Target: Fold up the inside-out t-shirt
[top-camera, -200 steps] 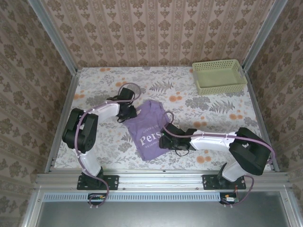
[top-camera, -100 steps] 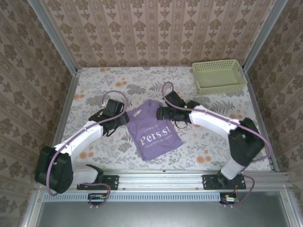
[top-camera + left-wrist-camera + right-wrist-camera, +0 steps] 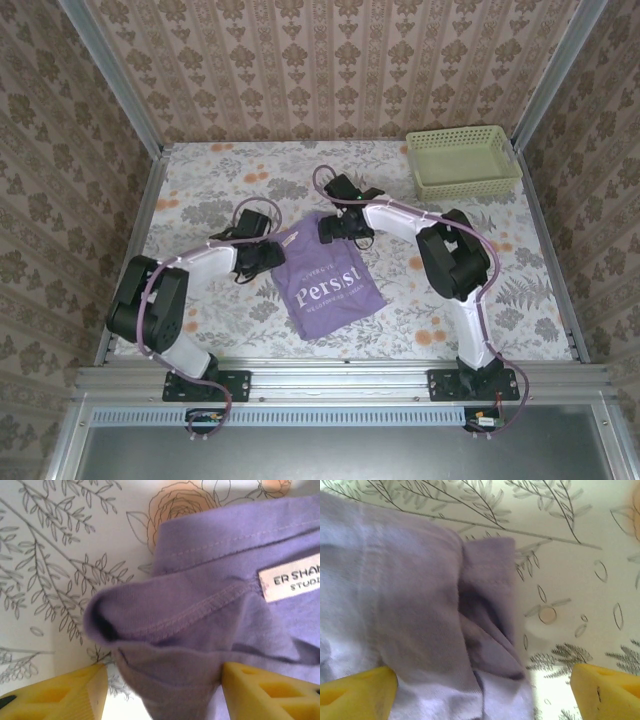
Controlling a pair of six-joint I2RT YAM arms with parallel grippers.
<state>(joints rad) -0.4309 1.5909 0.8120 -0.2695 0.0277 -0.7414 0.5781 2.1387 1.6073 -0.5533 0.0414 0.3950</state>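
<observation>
Three walls [image 3: 330, 70] papered in a brown damask pattern close in the table [image 3: 220, 180], which is covered with a pale cloth printed with grey leaves and orange flowers.

Both arms reach inward across it. The left arm [image 3: 190, 270] stretches from the near left towards the middle. The right arm [image 3: 455, 265] rises from the near right, bends at its dark elbow, and reaches back to the left.

The inside-out t-shirt [image 3: 325, 262] lies in the middle of the table between them. It is folded into a compact lavender packet, narrower at the far end. White lettering [image 3: 328, 286] shows on its upper face.

The pale green mesh basket [image 3: 470, 186] sits in the far right corner, well apart from the shirt.

The left gripper [image 3: 162, 672] is at the shirt's far left corner. Its yellow fingers [image 3: 75, 690] stand well apart. A rolled, stitched hem of purple fabric bulges between them, and neither finger presses it.

The right gripper [image 3: 484, 675] is at the far right corner. Its fingers [image 3: 605, 690] are spread wide, one over the fabric and the other over bare tablecloth. A small tucked fold of cloth lies between them, unclamped.

A white sewn-in label [image 3: 292, 582] with dark capital letters lies on the fabric in the left wrist view. It is cut off at the frame's edge.
</observation>
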